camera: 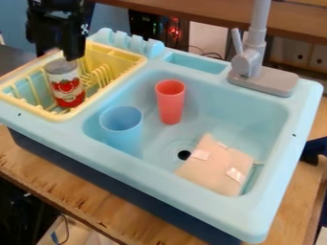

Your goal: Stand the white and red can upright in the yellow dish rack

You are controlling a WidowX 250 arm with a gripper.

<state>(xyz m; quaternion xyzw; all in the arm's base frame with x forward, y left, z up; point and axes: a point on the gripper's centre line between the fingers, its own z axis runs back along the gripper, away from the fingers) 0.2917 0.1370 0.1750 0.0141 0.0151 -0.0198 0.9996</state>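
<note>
Gripper point(59, 53) by the can point(66, 87) top; can leans slightly in the yellow rack point(142, 61). From here, can't tell if jaws are wide or closed on it. I'd centre any grip, keeping clear of the prongs point(102, 75).

We see a light brown wooden surface point(70, 186), with its edge rough and worn. Behind it runs a brown wooden board point(191, 12). Below this board we notice black electronic equipment point(142, 24) with a glowing red light point(174, 31) and, at right, white panels point(308, 53) with dark round holes. A blue panel point(110, 21) stands at upper left.
</note>
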